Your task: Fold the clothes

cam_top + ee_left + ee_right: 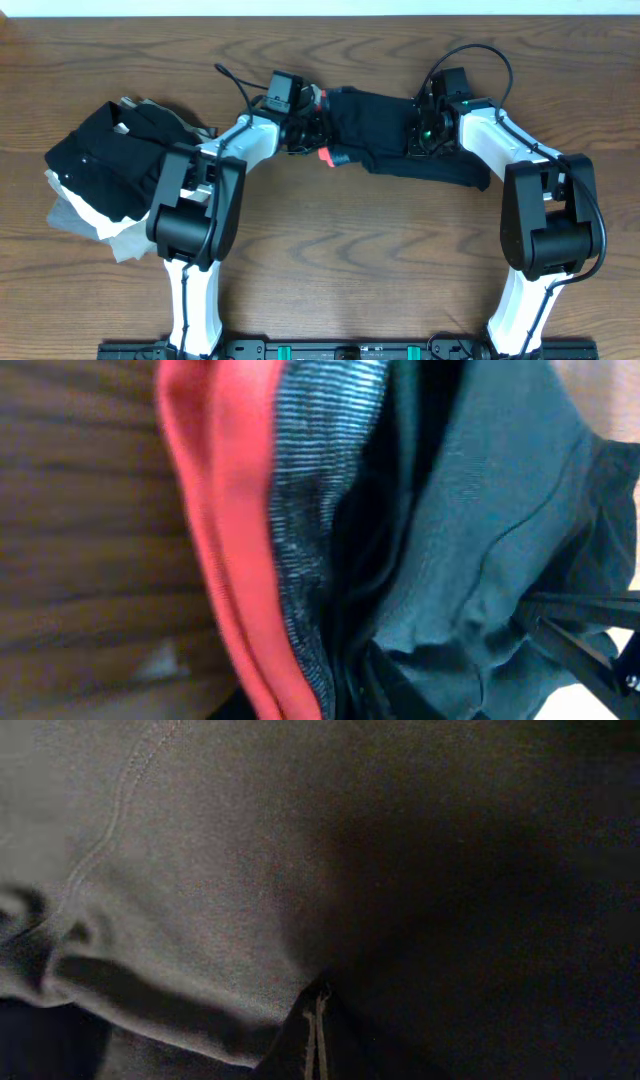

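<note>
Left gripper (305,128) sat at the waistband end of the leggings (375,128) and right gripper (422,130) at the middle. Dark cloth filled the right wrist view and part of the left, so I cannot tell whether either was spread or clamped. The leggings lay bunched across the far middle of the wooden table (380,250), their coral-red waistband (225,560) edged by a heathered grey band (310,560). A heap of garments (105,170) lay well apart, beside the left arm.

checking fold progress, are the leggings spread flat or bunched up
Bunched, not spread: the leggings lie as a short, rumpled, layered lump.
</note>
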